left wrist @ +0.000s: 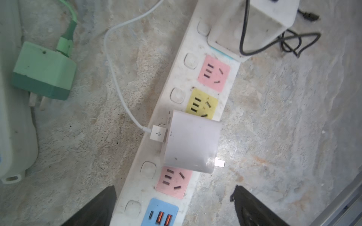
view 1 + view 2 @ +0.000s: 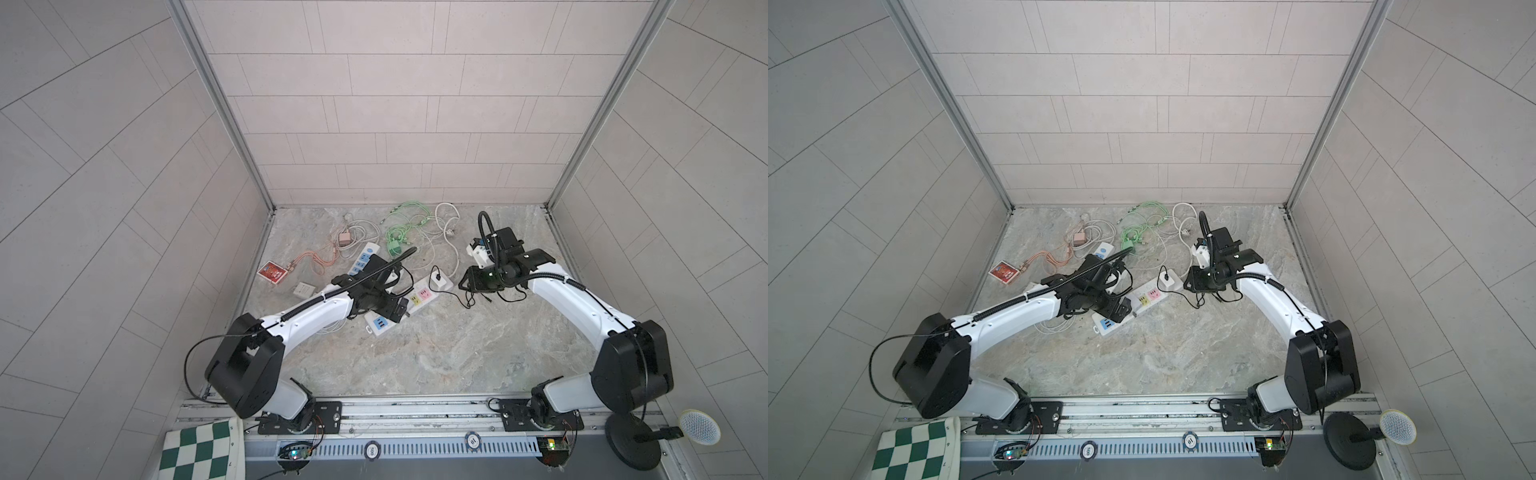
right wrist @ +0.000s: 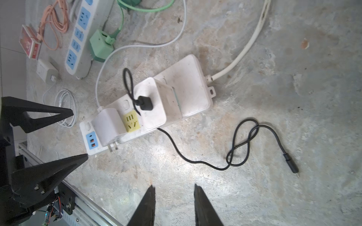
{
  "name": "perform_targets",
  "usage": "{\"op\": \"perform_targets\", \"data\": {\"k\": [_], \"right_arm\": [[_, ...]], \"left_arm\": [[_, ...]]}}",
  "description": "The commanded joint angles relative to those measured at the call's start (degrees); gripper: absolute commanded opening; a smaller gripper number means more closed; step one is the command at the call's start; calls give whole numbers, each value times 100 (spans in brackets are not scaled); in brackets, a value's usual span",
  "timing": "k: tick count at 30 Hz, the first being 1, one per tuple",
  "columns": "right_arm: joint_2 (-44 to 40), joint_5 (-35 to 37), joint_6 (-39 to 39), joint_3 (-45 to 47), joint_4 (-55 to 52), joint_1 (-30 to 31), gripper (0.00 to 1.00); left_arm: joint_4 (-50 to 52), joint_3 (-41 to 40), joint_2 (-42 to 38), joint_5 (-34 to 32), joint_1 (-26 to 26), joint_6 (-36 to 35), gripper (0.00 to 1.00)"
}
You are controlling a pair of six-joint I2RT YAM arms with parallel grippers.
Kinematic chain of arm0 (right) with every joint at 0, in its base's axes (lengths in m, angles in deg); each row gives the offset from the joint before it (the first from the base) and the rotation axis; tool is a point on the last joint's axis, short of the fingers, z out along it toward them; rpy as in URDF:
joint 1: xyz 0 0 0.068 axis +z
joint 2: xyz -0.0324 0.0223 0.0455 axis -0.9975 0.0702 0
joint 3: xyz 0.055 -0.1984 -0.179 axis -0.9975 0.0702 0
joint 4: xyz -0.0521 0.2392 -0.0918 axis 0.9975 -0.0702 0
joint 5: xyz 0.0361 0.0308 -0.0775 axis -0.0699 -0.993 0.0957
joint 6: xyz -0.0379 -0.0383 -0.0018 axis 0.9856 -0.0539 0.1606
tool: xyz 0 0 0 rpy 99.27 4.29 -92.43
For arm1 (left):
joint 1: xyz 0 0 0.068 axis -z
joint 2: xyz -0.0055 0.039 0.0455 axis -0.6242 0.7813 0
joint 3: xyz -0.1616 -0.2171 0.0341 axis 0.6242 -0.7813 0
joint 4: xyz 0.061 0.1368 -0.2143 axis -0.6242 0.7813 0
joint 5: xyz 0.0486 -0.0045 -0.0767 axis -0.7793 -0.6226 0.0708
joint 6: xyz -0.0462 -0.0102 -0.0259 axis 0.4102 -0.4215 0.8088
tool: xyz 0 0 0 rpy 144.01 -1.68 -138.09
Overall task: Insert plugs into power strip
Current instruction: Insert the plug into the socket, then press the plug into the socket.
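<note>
White adapter [image 1: 192, 140]: lying on its side across power strip [image 1: 172, 76], between yellow socket [image 1: 201, 103] and pink socket [image 1: 174, 182], prongs [image 3: 112, 146] jutting past the edge. Left gripper [image 1: 174, 188]: spread wide, either side of strip, holding nothing. Right gripper [image 3: 174, 185]: narrowly parted, empty. Mint green adapter [image 1: 45, 70]: loose beside strip

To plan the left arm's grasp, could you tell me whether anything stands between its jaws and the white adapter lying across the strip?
Nothing visible does. The open left gripper faces the white adapter, tipped across the power strip; only an empty pink socket lies between.
</note>
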Motion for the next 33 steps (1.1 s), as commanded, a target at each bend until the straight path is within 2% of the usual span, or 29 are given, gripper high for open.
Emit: {"op": "perform_targets", "data": {"k": [1,6,9,12,18,24,30,33], "right_arm": [[-223,297,-277,101,115,249,34],[-226,-31,-259,209,559,619,33],[-51,-7,-106,39,547,979,33],[287,111,-23,-254,488,1393,33],[1195,276,-238,-793,597,1770,33],[2170,488,-501,-1486,363,1861,34],[2613,379,-891,-1562,621,1861,34],[2554,281,-1080,-1407,759,1874,34]], "left_arm": [[304,93,-112,-428,101,1381,100],[291,-238,-406,-773,543,3235,97],[248,-448,-581,-1158,853,3865,93],[104,-760,-854,-1403,902,4304,89],[373,-997,-1440,-1868,893,4687,89],[48,-1308,-1717,-2190,867,4861,89],[-231,-1444,-1630,-2295,822,5094,89],[-566,-1548,-1544,-2223,822,5198,89]]}}
